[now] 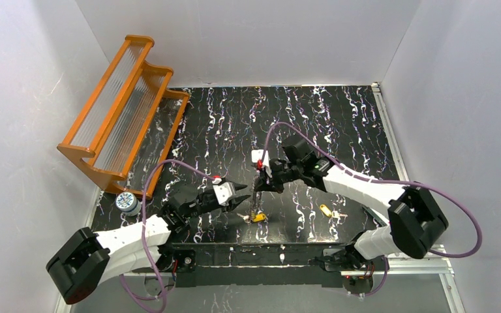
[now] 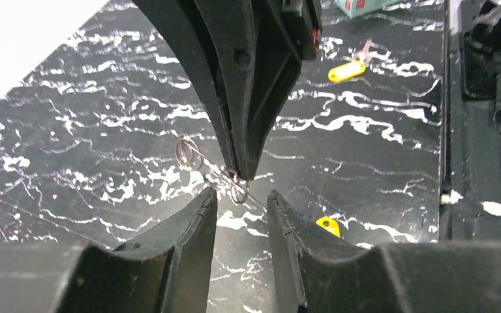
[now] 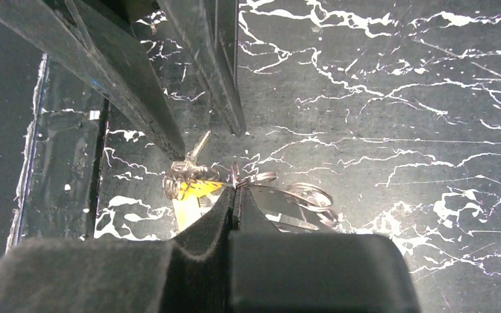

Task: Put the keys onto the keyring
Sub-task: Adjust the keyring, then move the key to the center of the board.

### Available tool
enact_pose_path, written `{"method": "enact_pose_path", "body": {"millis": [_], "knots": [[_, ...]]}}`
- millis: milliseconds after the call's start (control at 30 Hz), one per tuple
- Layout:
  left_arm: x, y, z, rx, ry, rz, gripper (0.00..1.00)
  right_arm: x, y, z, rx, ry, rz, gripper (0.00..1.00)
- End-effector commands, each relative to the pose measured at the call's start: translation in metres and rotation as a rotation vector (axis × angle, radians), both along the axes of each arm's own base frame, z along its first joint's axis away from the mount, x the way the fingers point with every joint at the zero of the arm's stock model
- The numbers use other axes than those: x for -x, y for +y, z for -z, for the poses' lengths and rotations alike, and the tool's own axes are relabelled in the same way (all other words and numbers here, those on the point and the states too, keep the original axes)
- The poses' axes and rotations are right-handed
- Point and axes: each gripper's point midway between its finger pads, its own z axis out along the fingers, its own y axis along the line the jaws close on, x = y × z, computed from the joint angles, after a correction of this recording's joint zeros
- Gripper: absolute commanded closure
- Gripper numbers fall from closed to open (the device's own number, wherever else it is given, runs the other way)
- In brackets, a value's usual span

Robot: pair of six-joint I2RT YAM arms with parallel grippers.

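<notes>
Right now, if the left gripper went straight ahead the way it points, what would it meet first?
Most likely the keyring, pinched in the shut right gripper. It hangs just beyond the left gripper, whose fingers are apart and touch nothing. Depth is unclear, so the right gripper's fingertips could be met almost together with it.

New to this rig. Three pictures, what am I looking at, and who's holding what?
Two robot arms are bolted at the near edge of a black marbled table. The overhead picture comes from a fixed camera above and behind them; the other two come from cameras on the wrists, looking past each arm's own fingers.

The right pincer is shut on the keyring, a chain of thin wire loops, holding it up off the table. One yellow key hangs at its lower end. The left pincer is open, fingers either side of the wire. A second yellow key lies loose on the table. An orange rack and a small round tin sit at the left.
</notes>
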Motion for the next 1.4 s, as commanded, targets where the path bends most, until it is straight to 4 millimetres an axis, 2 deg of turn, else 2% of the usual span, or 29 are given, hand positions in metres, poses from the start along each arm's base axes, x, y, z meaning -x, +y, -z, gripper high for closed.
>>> {"method": "enact_pose_path", "body": {"millis": [0, 67, 233, 300, 600, 900, 1067, 1367], "knots": [[-0.008, -0.004, 0.009, -0.063, 0.014, -0.007, 0.7, -0.002, 0.002, 0.001, 0.045, 0.003, -0.036, 0.99], [-0.009, -0.007, 0.013, -0.079, 0.023, 0.0, 0.75, -0.004, 0.005, 0.001, 0.039, 0.001, -0.042, 0.99], [-0.012, -0.011, 0.02, -0.108, 0.04, 0.008, 0.79, -0.004, 0.009, 0.0, 0.027, 0.004, -0.058, 0.99], [-0.013, -0.013, 0.02, -0.11, 0.04, 0.013, 0.82, -0.003, 0.008, 0.002, 0.029, 0.009, -0.06, 0.99], [-0.015, -0.02, 0.018, -0.114, 0.044, 0.036, 0.86, 0.001, 0.007, -0.002, 0.007, -0.002, -0.077, 0.99], [-0.012, -0.023, 0.015, -0.105, 0.045, 0.057, 0.79, 0.007, 0.006, -0.003, -0.012, -0.027, -0.123, 0.99], [-0.014, -0.018, 0.012, -0.097, 0.036, 0.029, 0.74, 0.003, 0.005, -0.002, -0.003, -0.057, -0.109, 0.99], [-0.013, -0.005, 0.004, -0.097, -0.014, -0.014, 0.75, -0.007, 0.004, -0.005, -0.018, -0.118, -0.061, 0.99]]}}
